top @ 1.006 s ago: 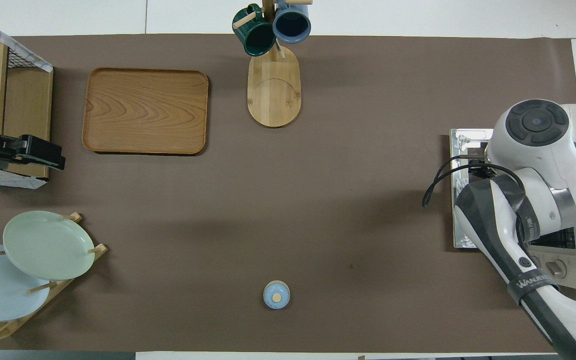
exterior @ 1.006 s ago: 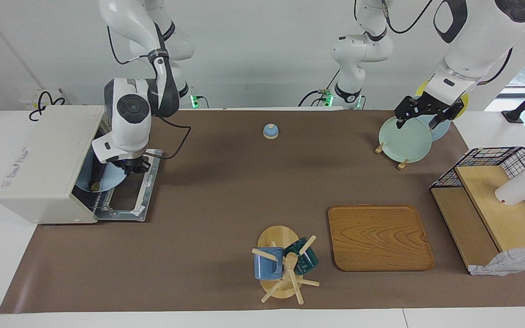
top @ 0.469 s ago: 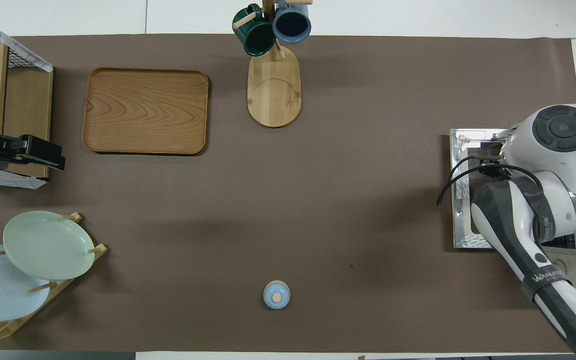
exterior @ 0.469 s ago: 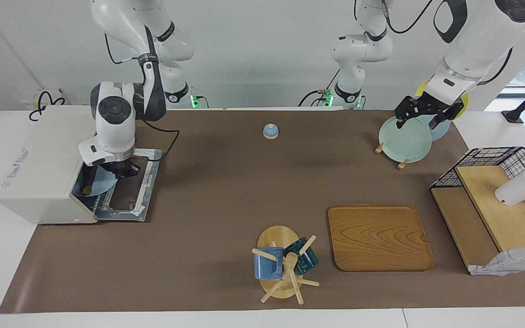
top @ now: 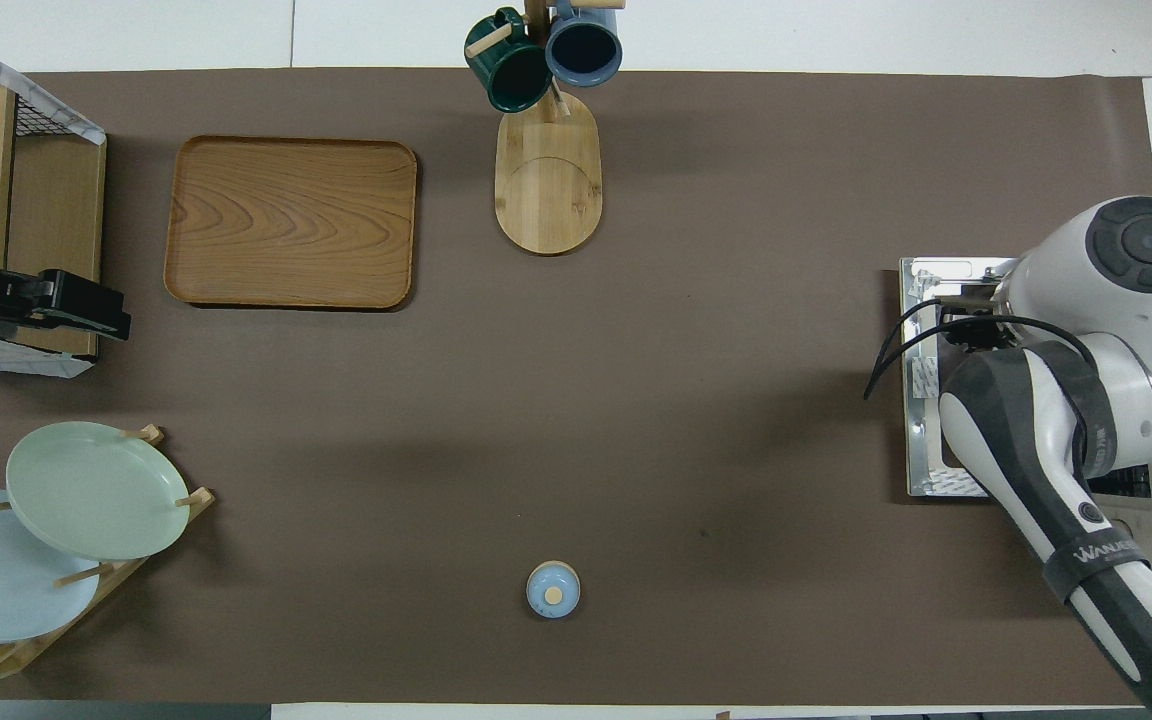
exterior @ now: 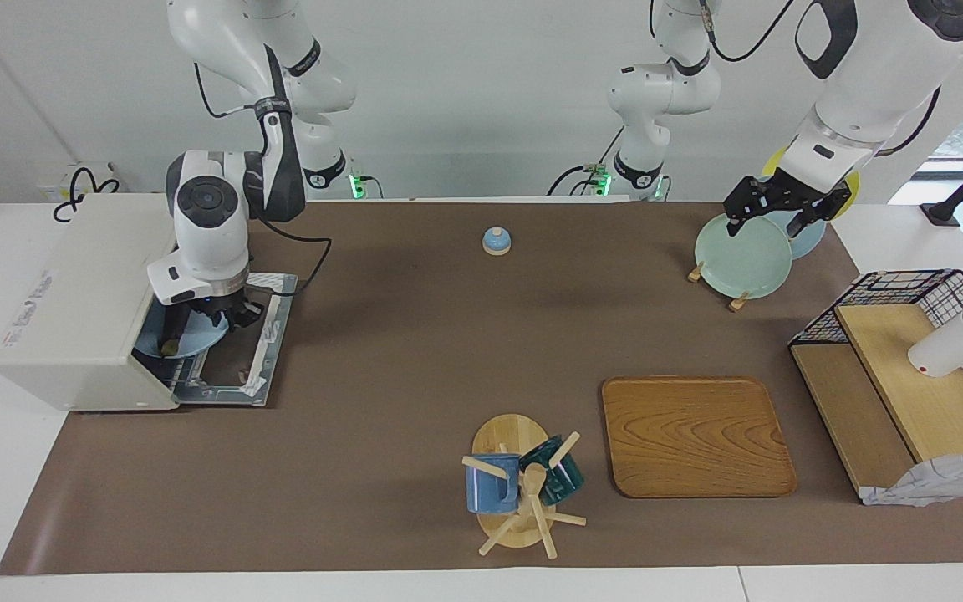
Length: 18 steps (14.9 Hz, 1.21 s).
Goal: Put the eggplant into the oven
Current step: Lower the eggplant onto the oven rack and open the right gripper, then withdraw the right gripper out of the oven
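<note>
1. Off-white toaster oven (exterior: 80, 301) is now holding the blue plate (exterior: 189, 339) with the eggplant (exterior: 170, 334), both pushed deeper onto the rack than 1 second ago.
2. Right gripper (exterior: 226, 316) is spreading its fingers at the oven mouth, over the lowered door (exterior: 268, 334); release appears underway.
3. Left gripper (exterior: 770, 219) is waiting, released, over the green plate (exterior: 741, 259).
4. Retraction and door closing are likely remaining.

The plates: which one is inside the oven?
The light blue plate carrying the eggplant sits in the oven; the other plates stand in the rack.
</note>
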### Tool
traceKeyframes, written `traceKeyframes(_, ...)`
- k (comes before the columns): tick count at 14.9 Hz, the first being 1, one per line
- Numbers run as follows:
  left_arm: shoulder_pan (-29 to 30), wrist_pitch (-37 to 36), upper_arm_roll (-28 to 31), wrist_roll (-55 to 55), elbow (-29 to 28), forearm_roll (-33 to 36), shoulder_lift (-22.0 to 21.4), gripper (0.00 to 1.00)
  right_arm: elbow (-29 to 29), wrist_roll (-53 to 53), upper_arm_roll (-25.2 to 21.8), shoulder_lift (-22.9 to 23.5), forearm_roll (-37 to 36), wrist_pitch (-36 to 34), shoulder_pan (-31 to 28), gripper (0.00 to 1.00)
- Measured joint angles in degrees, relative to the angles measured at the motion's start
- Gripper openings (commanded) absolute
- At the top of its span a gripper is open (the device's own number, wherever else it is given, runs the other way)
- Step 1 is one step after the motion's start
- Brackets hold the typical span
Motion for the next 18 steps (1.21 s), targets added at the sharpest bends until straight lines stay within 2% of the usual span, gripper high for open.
traceKeyframes(2, 0.0, 0.0, 0.0, 0.0, 0.0, 0.0, 0.0, 1.0, 2.76, -0.36, 0.16, -0.06, 3.74, -0.96, 0.78, 0.09)
traceKeyframes(4, 0.0, 0.0, 0.0, 0.0, 0.0, 0.0, 0.0, 1.0, 3.09, -0.41, 0.29, 0.0, 5.87, 1.47, 2.0, 0.03)
traceKeyframes(7, 0.0, 0.0, 0.0, 0.0, 0.0, 0.0, 0.0, 1.0, 0.1, 3.98, 0.38, 1.34, 6.64, 7.94, 6.56, 0.0)
traceKeyframes(10, 0.0, 0.0, 0.0, 0.0, 0.0, 0.0, 0.0, 1.0, -2.92, 10.17, 0.44, 4.2, 6.6, 11.09, 9.7, 0.0)
traceKeyframes(13, 0.0, 0.0, 0.0, 0.0, 0.0, 0.0, 0.0, 1.0, -3.77, 11.66, 0.16, 5.75, 6.07, 11.26, 9.32, 0.0)
traceKeyframes(18, 0.0, 0.0, 0.0, 0.0, 0.0, 0.0, 0.0, 1.0, -6.71, 11.66, -0.26, 5.75, 2.37, 11.25, 7.24, 0.0)
